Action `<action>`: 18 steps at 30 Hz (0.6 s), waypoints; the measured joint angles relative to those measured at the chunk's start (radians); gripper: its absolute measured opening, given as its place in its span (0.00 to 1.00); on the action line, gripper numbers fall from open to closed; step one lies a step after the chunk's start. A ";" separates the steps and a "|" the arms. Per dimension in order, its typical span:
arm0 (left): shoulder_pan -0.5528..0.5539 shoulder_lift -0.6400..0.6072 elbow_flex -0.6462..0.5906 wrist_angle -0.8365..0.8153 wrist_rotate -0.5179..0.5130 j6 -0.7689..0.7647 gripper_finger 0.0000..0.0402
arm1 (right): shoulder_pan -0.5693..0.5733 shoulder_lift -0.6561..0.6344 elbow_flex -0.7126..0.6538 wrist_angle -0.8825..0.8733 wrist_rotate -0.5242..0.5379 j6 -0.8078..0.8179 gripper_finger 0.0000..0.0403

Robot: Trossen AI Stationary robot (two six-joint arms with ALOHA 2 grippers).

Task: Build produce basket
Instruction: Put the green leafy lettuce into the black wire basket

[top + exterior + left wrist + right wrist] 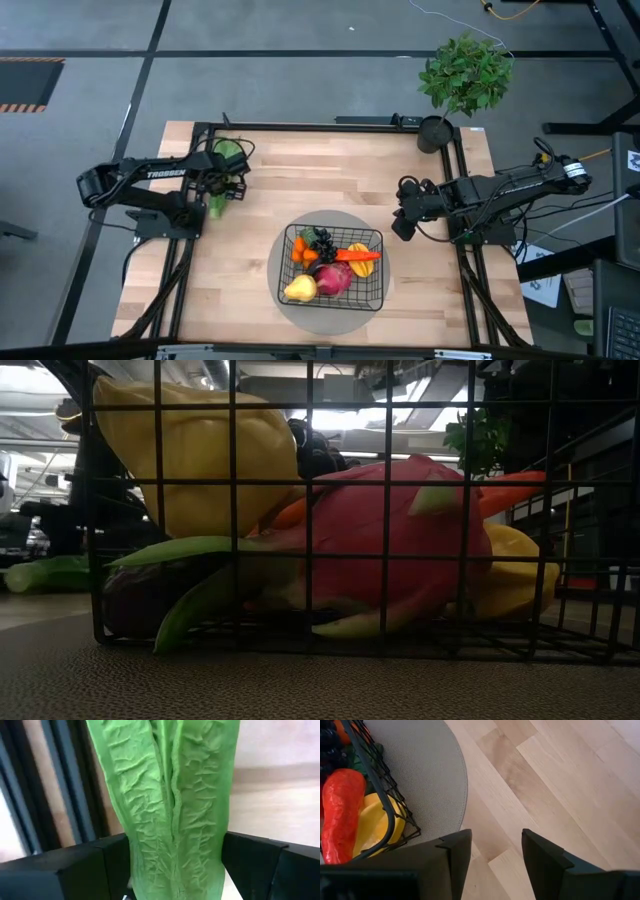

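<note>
High view: left gripper (222,188) is open around the long crinkled green husk (175,810) at the table's left; black wire-mesh basket (368,290) sits front-centre; right gripper (492,852) hovers spread, empty

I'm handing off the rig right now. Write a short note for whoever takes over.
Left gripper: at the table's left side, open around the long green husk.
Right gripper: open, empty, waiting right of the basket.
Done: pear-shaped yellow fruit, dragon fruit, carrot, grapes and orange pieces are in the basket.
Left: carry the husk over and place it in.
</note>
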 joint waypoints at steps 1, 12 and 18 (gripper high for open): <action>-0.002 0.000 0.000 0.016 -0.001 0.000 0.63 | 0.000 0.000 0.000 0.000 0.000 0.000 0.40; -0.020 0.000 0.002 0.167 0.007 0.001 0.51 | 0.000 0.000 0.000 0.000 0.000 0.000 0.40; -0.020 -0.001 0.003 0.163 0.011 0.001 0.29 | 0.000 0.000 0.000 0.000 0.048 0.000 0.40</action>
